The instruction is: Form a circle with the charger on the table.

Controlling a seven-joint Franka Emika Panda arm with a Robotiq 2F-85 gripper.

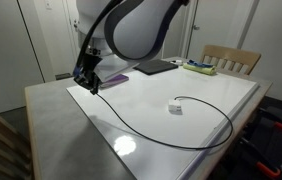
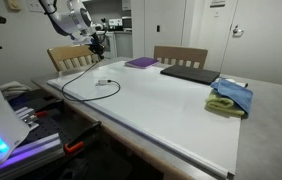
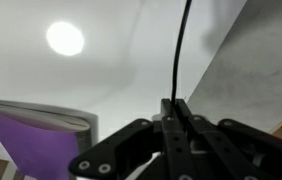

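Partly done: gripper (image 3: pixel 176 112) clamped on charger (image 3: pixel 180 50) cable, lifted at far left of table (image 1: pixel 51 115). Rest lies in open arc curving back to plug (image 1: pixel 175 107) mid-table. Loop unclosed; held end likely must reach plug.

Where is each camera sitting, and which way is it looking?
An exterior view sits beside the robot at the table edge, facing across the charger; the arm looms, gripper below.
An exterior view sits beside the robot's base, facing across the table at the small, distant arm and gripper.
Wrist view rides the wrist, looking along the gripper, shut on the charger.
All three share the purple book.
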